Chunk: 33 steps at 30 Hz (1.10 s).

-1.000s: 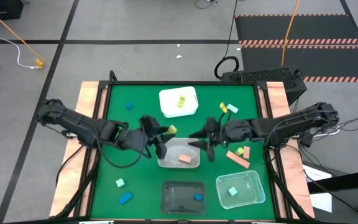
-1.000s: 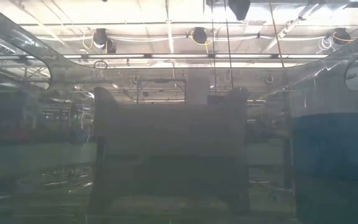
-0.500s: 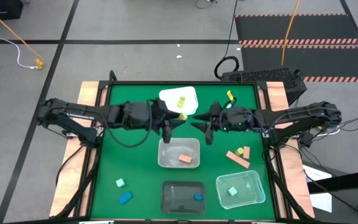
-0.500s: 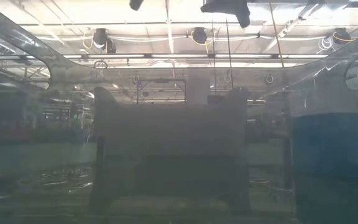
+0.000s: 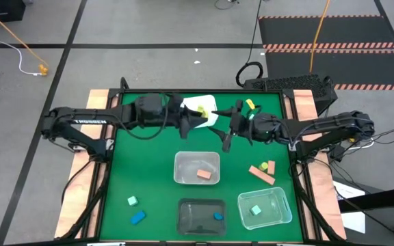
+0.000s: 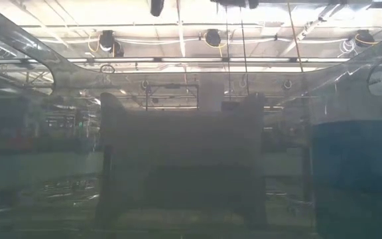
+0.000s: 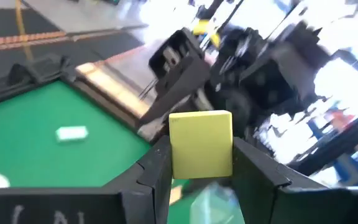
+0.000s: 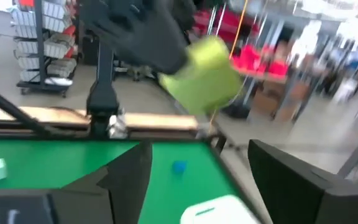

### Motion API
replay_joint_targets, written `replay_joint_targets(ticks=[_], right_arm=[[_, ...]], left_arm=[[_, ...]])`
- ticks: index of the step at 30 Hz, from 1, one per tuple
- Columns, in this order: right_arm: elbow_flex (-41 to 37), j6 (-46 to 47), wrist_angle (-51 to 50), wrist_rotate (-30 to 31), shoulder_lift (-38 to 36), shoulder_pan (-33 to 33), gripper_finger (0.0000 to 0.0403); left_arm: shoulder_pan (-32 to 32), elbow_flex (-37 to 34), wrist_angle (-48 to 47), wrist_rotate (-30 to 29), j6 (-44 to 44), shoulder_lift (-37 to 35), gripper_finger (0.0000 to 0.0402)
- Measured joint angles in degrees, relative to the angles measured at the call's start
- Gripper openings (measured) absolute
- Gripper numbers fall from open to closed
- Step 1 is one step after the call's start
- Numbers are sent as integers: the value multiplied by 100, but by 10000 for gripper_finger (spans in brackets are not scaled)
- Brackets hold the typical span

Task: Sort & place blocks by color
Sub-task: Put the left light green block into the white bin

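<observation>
Left wrist view shows the left gripper (image 7: 201, 163) clamping a yellow block (image 7: 201, 144); right gripper's (image 8: 194, 171) fingers (image 8: 132, 171) stand wide, empty.

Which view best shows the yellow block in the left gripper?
Left wrist view: the yellow block sits large between the left gripper's fingers. The high view shows it tiny over the white tub; the low view misses it.
</observation>
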Motion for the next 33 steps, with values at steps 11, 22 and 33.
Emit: replay_joint_targets(ticks=[11,22,33], right_arm=[[0,-1275,906,-24,88,0,263],[-2,-1310,877,-36,88,2,237],[-2,-1323,830,-15,88,2,116]], left_arm=[[2,-24,1029,90,-800,450,133],[-102,-29,1603,139,-1365,783,133],[-99,-29,1544,16,-1494,778,133]])
